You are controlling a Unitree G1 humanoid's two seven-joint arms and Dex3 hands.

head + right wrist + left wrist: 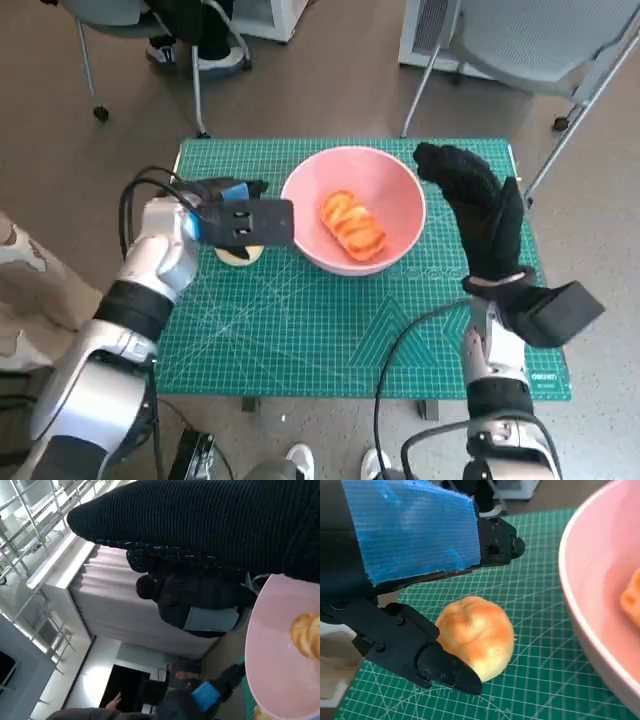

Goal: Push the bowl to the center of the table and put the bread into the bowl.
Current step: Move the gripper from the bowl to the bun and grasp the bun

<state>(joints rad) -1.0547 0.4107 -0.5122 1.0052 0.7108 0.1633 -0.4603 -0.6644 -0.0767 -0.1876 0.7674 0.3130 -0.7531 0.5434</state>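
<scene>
The pink bowl stands on the green mat toward the back middle, with an orange twisted bread lying inside it. A round golden bun sits on the mat just left of the bowl. My left hand hovers over the bun; in the left wrist view the bun lies between the thumb and the spread fingers, resting on the mat next to the bowl wall. My right hand stands upright with fingers extended beside the bowl's right rim, holding nothing. The right wrist view shows the glove above the bowl.
The green cutting mat covers the small table; its front half is bare. Chair legs and a grey chair stand behind the table. A person sits beyond the bowl, and a torn brown cardboard box is at the left.
</scene>
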